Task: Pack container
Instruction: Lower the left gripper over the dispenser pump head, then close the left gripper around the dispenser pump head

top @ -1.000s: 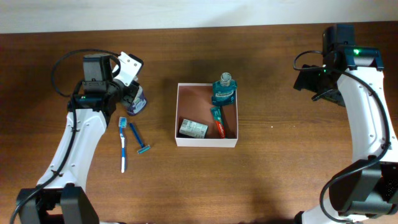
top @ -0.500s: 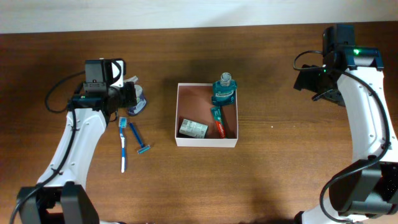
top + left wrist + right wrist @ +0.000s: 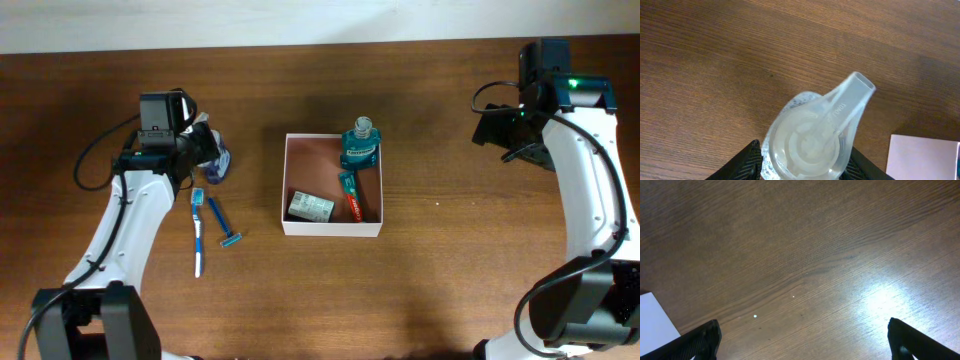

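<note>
— Which way does the container lie from the load?

— The container point(image 3: 330, 229), a shallow square box of white card with a reddish-brown floor, sits well apart from the small bottle point(image 3: 810, 145). The bottle is out past the container's wall on the left arm's side, and the left fingers point(image 3: 747, 162) pinch it from both sides.

— And its long axis?

— The wrist camera looks almost straight down on its clear, glossy cap with a flattened spout, so the axis runs roughly along the fingers. I cannot tell whether its base is off the surface point(image 3: 815, 255).

— The other arm?

— The right fingers point(image 3: 700, 340) are spread wide over bare wood grain on the container's opposite side, with nothing between them. I judge the left arm the one placed for the carry.

— Room inside?

— A teal mouthwash bottle point(image 3: 360, 145), a red tube point(image 3: 350, 197) and a small pack point(image 3: 310, 207) are in the container. The corner nearest the held bottle looks free.
</note>
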Available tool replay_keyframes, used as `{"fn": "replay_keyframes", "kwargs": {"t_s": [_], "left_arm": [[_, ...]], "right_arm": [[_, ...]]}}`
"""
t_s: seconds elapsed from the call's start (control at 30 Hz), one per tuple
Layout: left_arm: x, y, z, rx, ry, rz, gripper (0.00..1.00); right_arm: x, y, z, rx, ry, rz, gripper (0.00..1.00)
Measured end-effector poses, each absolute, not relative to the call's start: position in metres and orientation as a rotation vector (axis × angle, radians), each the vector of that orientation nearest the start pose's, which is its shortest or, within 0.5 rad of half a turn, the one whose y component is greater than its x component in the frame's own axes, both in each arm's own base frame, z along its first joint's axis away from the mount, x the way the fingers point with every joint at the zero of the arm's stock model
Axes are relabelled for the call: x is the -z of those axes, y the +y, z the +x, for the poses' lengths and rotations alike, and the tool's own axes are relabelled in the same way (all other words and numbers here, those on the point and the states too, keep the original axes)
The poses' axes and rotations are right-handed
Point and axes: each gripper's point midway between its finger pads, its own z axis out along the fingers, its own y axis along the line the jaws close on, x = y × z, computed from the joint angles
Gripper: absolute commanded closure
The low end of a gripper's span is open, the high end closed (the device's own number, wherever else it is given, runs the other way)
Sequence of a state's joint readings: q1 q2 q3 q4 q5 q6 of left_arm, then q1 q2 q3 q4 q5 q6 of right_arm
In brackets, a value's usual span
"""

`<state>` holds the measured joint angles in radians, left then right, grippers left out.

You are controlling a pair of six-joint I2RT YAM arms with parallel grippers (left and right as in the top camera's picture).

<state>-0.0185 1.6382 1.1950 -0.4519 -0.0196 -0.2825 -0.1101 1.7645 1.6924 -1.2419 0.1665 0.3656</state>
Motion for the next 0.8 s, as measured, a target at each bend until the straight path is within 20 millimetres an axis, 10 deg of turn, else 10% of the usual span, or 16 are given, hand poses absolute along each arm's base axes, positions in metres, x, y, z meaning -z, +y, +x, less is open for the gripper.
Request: {"fn": "replay_keyframes", "kwargs": {"t_s": [0.8], "left_arm": [[-0.131,-0.01,0.445,-0.038,2.427,-0.263,0.67]], "right_arm": [[-0.179,-0.07,0.376,0.189,2.772,0.705,0.01]]}}
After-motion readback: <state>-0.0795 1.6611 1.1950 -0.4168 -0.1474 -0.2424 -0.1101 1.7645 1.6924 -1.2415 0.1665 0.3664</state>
